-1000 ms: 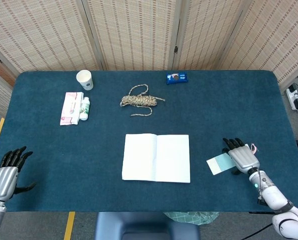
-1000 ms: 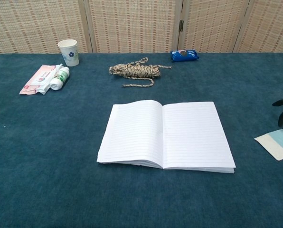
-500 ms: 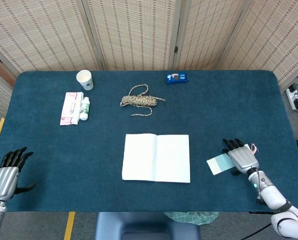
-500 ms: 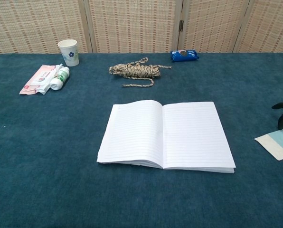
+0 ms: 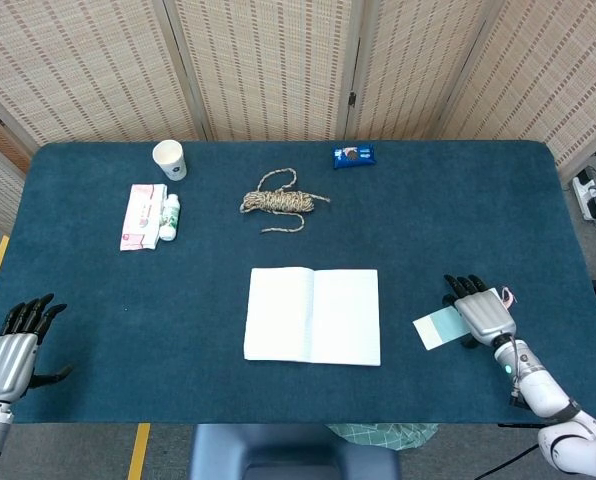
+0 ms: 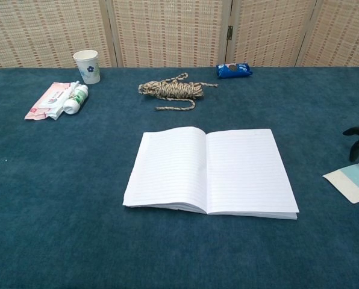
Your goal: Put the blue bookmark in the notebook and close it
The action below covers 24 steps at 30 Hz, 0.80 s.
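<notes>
Woven screens back a bench (image 5: pixel 98 300) covered in dark teal cloth.

From the head view, the notebook (image 5: pixel 313 315) lies open and flat near the middle of the near edge. The blue bookmark (image 5: pixel 437 329) lies on the cloth beside and partly under the right robot hand (image 5: pixel 481 313), its free end poking out on that hand's inner side, toward the notebook. The strip's long axis runs roughly from the hand toward the pages, tilted a little. The right robot hand lies palm down over the far end of the strip with its dark fingers (image 5: pixel 462 287) stretched forward; whether it presses or pinches the bookmark cannot be told. The left robot hand (image 5: pixel 13 350) sits at the opposite near corner, fingers apart and holding nothing, well apart from both bookmark and notebook. The right hand is plainly the nearer one, and the coming move is likely a short carry inward toward the open pages.

From the chest view, the notebook (image 6: pixel 211 171) spreads across the centre, and the bookmark (image 6: pixel 350 182) shows at the frame's right edge, clear of the pages. Only dark fingertips (image 6: pixel 358 131) of the right hand show just beyond it.
</notes>
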### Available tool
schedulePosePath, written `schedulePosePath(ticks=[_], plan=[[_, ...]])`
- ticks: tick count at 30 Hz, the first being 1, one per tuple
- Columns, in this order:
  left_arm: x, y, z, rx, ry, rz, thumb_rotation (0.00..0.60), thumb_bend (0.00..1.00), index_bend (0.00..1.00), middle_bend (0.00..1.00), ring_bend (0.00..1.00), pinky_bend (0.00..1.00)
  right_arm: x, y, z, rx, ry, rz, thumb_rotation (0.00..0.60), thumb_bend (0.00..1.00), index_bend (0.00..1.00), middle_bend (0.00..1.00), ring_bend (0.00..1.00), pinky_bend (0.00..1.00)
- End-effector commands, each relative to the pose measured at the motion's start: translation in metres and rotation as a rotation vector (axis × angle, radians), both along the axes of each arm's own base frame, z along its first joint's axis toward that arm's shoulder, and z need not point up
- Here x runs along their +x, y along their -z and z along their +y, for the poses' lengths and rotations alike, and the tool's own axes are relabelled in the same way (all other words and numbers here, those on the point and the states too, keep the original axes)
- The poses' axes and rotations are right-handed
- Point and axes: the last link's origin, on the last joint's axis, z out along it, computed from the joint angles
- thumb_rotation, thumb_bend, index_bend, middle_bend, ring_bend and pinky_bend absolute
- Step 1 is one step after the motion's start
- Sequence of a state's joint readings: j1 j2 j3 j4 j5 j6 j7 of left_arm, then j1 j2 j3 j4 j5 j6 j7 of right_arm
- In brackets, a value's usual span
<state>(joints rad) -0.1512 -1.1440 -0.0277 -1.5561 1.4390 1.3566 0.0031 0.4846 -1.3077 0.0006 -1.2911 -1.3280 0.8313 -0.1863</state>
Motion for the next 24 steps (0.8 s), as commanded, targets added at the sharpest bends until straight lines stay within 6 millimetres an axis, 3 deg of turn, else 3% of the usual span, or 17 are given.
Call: schedulePosePath(ticks=[1, 15, 24], plan=[[-0.0001, 0.0, 0.0001, -0.001, -0.001, 0.0, 0.6, 0.19, 0.18, 0.07, 0.0, 0.0, -0.0009, 0.0012, 0.0004, 0.002, 0.002, 0.002, 0.6, 0.18, 0.31, 0.0, 0.02, 0.01], [0.0001, 0.0005, 0.0001, -0.004, 0.001, 0.001, 0.6, 0.19, 0.18, 0.07, 0.0, 0.0, -0.0008, 0.0014, -0.0017, -0.018, 0.005, -0.008, 0.6, 0.2, 0.42, 0.07, 0.04, 0.01], [0.0004, 0.0002, 0.0, -0.002, 0.003, -0.002, 0.6, 0.19, 0.18, 0.07, 0.0, 0.0, 0.0043, 0.0008, -0.002, -0.032, -0.005, -0.02, 0.6, 0.2, 0.45, 0.09, 0.05, 0.01]])
